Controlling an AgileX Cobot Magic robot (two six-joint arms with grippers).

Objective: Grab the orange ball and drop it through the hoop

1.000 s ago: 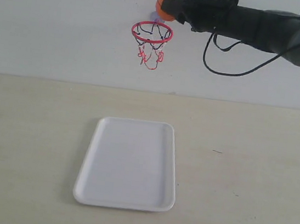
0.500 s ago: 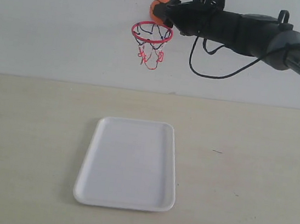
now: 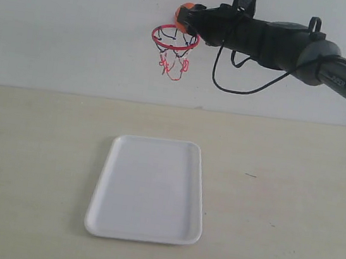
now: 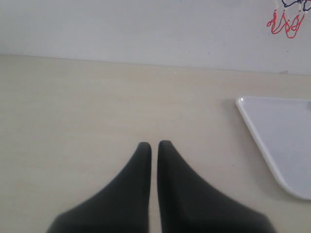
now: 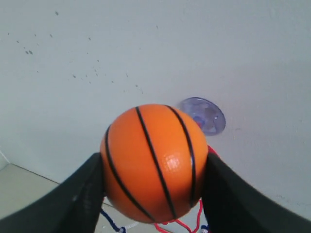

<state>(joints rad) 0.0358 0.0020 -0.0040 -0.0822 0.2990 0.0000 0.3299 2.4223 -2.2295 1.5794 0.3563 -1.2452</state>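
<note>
Over the last second the right arm [image 3: 286, 45] has reached further left and dipped a little, so the ball [image 3: 183, 12] is now just above the back of the hoop [image 3: 175, 37] rather than up and to its right; hoop and tray [image 3: 149, 190] lie as before.

Exterior view: the right pincer [image 3: 187, 18] is clamped on the ball, which shows only as an orange sliver at its tip, high above the table [image 3: 291, 202]; the hoop's red ring sits against the wall [image 3: 58, 31], net [image 3: 174, 62] dangling under it; the white tray lies flat on the table below the hoop; a black cable [image 3: 242, 87] loops beneath the arm.

Left wrist view: the left pincer [image 4: 154, 148] is together, only a thin slit between its tips, over bare table; the tray's corner lies well apart from it; the net's red ends show at the frame's edge against the wall.

Right wrist view: the ball fills the middle, black seams plain, gripped on either side by the black fingers [image 5: 77, 199]; behind it a clear suction cup [image 5: 206, 114] sticks to the wall; red and blue net strings show just under the ball.
</note>
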